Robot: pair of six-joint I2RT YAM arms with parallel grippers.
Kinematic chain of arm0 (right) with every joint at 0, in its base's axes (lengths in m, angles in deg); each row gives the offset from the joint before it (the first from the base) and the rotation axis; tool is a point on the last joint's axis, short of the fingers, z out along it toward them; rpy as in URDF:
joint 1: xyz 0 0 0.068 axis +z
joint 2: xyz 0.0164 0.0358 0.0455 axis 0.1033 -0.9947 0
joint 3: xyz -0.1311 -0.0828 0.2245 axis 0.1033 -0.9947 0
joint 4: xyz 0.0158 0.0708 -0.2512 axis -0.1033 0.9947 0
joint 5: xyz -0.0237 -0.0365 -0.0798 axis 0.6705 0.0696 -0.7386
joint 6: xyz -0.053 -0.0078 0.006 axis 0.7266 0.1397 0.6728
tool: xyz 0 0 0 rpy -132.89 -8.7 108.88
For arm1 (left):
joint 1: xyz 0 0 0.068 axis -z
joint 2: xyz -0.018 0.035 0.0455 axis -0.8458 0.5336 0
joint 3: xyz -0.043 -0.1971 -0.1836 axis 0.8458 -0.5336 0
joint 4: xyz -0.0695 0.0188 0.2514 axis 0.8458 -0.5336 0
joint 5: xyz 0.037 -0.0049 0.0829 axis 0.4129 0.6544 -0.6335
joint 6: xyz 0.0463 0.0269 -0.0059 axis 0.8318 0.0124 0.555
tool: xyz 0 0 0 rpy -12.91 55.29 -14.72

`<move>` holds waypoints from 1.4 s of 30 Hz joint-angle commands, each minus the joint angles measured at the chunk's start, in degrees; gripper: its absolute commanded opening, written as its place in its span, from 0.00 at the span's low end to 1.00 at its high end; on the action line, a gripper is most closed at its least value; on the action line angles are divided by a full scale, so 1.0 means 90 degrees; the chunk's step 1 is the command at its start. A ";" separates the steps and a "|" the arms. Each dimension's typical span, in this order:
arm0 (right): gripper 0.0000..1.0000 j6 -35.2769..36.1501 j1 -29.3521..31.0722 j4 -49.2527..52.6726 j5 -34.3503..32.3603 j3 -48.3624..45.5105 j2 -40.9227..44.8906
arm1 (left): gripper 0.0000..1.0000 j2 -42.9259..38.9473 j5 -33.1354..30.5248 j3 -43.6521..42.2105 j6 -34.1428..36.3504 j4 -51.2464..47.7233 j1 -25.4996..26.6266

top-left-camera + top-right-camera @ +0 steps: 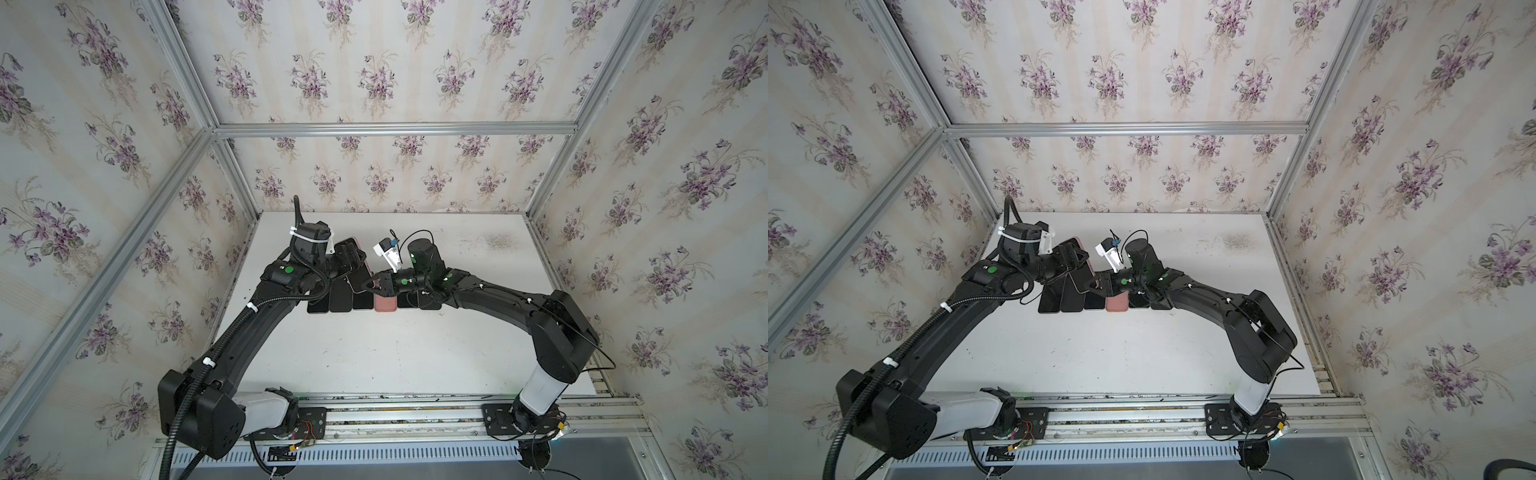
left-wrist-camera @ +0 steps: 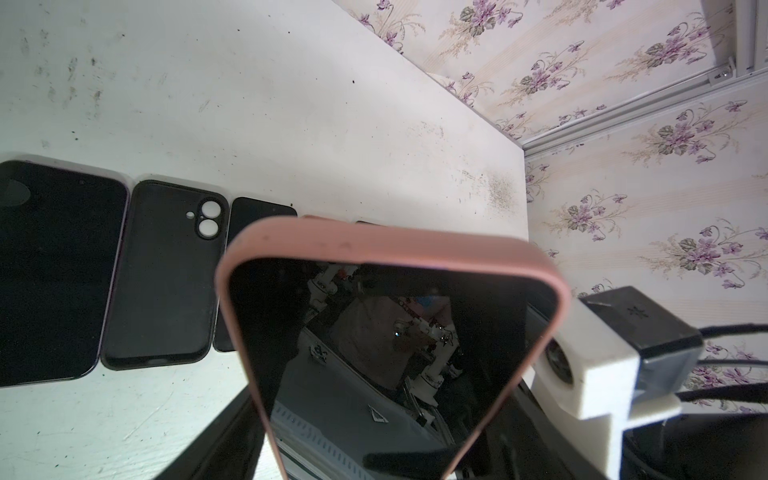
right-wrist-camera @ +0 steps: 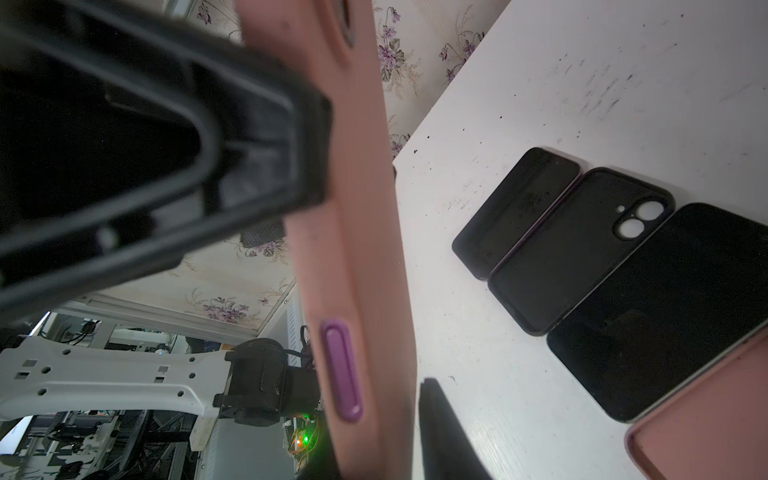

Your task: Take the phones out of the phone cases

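- Step in hand: handing the cased phone to the right tool. Left tool (image 1: 350, 258) clamps the pink silicone phone case (image 2: 374, 237), with the black-screened phone (image 2: 374, 332) seated inside, raised off the white desk (image 1: 415, 353).
- Right tool (image 1: 375, 285) is closing on the case from 4 o'clock.
- Next, probably: let go with the left tool.
- Row of loose phones and cases (image 1: 345, 300) lies beneath at 6 o'clock; keep clear.

Wallpaper (image 1: 374, 75) with bunches of purple flowers on pale cream stripes covers the far wall, both side walls and the panel overhead, and silver aluminium bars (image 1: 395, 128) run along the seams where the panels meet. The white desk (image 1: 374, 353) is evenly lit and flecked with dark specks, with a greyish scuffed patch (image 1: 496, 241) toward its far right corner. Along its near edge lies an aluminium rail (image 1: 415, 415), with a slotted metal strip (image 1: 374, 455) nearer still.
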 commanded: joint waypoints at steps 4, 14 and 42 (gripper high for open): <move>0.02 0.0155 -0.0079 -0.0087 0.0083 -0.0013 0.0256 | 0.76 -0.0184 0.0101 0.0014 -0.0172 0.0840 0.0005; 0.00 0.0701 -0.0824 0.0478 0.0277 -0.0850 0.1338 | 1.00 -0.0188 0.0749 0.1199 0.0204 0.1524 -0.0042; 0.00 0.4469 -0.3579 -0.0778 0.3344 -0.2505 0.3303 | 1.00 0.0917 0.4212 0.2972 0.6836 -0.1495 0.0013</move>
